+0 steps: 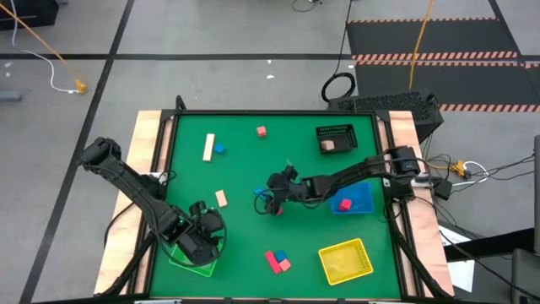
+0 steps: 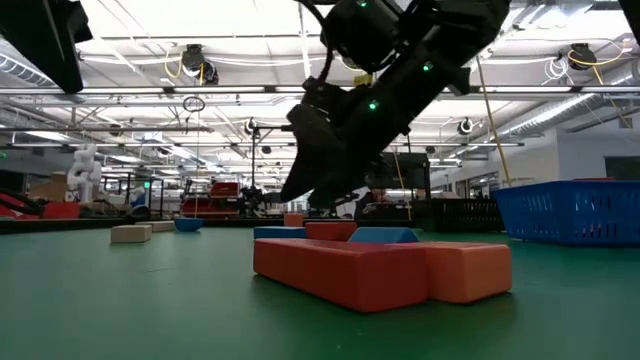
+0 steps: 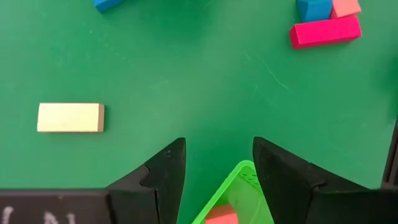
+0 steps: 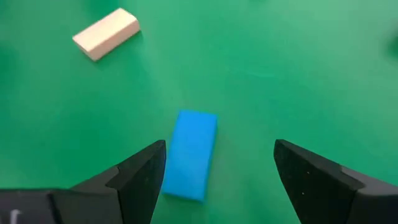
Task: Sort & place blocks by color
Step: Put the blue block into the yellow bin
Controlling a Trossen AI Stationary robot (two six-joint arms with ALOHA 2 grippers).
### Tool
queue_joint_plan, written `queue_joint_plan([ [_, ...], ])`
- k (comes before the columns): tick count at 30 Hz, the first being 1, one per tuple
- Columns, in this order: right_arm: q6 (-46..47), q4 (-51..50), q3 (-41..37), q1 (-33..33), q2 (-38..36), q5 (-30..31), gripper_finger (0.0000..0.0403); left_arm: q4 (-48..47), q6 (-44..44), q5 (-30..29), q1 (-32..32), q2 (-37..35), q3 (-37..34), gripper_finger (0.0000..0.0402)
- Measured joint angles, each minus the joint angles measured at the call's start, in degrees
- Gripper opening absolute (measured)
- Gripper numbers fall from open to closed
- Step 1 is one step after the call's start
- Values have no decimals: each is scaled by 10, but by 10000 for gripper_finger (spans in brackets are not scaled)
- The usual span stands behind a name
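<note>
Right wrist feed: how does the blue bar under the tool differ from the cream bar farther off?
The blue rectangular wooden bar is saturated blue; the cream rectangular wooden bar is pale tan. The blue bar lies between the open fingers of the right tool; the cream bar lies well clear of them. Their long axes point in different directions. Both lie flat on the green table, untouched and similar in shape.

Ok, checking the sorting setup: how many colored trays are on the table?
3: green tray beneath the left arm, blue tray beneath the right arm, yellow tray near the blue one. None looks fully hidden.
</note>
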Motion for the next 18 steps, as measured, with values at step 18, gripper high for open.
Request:
queue_joint_plan([
  [18, 86, 3, 12, 20, 30, 31, 288, -1, 70, -1, 0, 0, 1, 187],
])
